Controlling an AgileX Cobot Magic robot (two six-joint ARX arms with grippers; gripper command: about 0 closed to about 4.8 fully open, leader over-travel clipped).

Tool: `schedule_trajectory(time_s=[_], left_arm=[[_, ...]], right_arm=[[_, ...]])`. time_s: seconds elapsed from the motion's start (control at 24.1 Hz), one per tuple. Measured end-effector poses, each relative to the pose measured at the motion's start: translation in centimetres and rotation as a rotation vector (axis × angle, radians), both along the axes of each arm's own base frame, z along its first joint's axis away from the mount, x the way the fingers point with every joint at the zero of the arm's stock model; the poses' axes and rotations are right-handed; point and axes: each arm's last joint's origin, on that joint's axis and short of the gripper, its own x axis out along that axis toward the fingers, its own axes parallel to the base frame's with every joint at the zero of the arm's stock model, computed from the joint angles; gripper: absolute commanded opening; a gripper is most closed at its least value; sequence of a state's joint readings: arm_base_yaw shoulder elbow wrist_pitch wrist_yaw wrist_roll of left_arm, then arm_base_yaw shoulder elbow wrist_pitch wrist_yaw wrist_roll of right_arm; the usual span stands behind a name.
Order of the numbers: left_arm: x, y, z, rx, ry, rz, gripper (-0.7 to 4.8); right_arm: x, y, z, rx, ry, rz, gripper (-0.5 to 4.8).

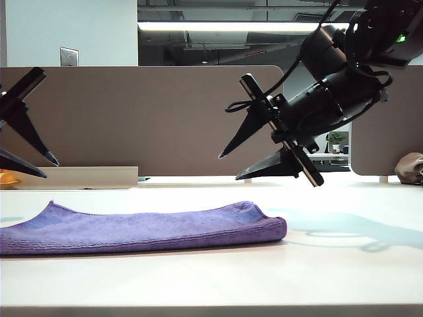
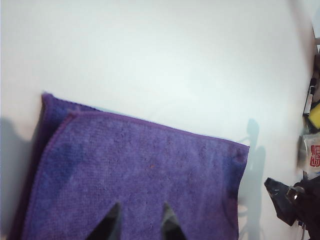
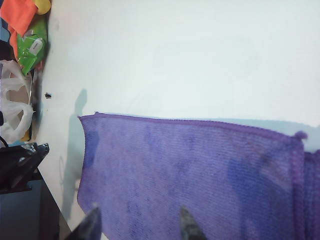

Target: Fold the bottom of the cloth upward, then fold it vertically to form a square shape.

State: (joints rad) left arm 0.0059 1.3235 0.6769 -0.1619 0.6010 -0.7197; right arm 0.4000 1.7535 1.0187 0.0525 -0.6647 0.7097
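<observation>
Lying folded on table (image 1: 344, 264): cloth (image 1: 142, 228), under raised L gripper (image 2: 140, 220), R gripper (image 1: 228, 166).

No writing, label or number in any view is legible.

Bench (image 1: 344, 264): white, flat surface. Partition panels (image 1: 132, 119): brown, upright behind the bench's far edge. Fabric lump (image 1: 410, 168): brown-grey, at the far right edge in the exterior view. Potted plant (image 1: 335, 140): small, in the background gap between panels. Clutter at the bench edge: orange item (image 3: 20, 15), green packet (image 3: 32, 47), white plastic bag (image 3: 12, 105).
</observation>
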Motion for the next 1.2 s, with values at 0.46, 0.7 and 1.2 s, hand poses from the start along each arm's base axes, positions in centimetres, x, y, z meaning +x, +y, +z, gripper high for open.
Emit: schedule_trajectory(time_s=[0.46, 0.7, 1.2], left_arm=[[0.0, -0.4, 1.9, -0.106, -0.138, -0.115, -0.06], [-2.4, -0.2, 6.0, -0.015, -0.368, -0.101, -0.06], [-11.4, 0.1, 12.9, 0.152, -0.777, 0.014, -0.06]], right_arm=[[-1.5, -0.5, 4.7, 0.024, -0.237, 0.093, -0.06], [-5.1, -2.7, 10.6, -0.173, -0.536, 0.024, -0.06], [-14.0, -6.7, 13.1, -0.26, -0.811, -0.056, -0.06]])
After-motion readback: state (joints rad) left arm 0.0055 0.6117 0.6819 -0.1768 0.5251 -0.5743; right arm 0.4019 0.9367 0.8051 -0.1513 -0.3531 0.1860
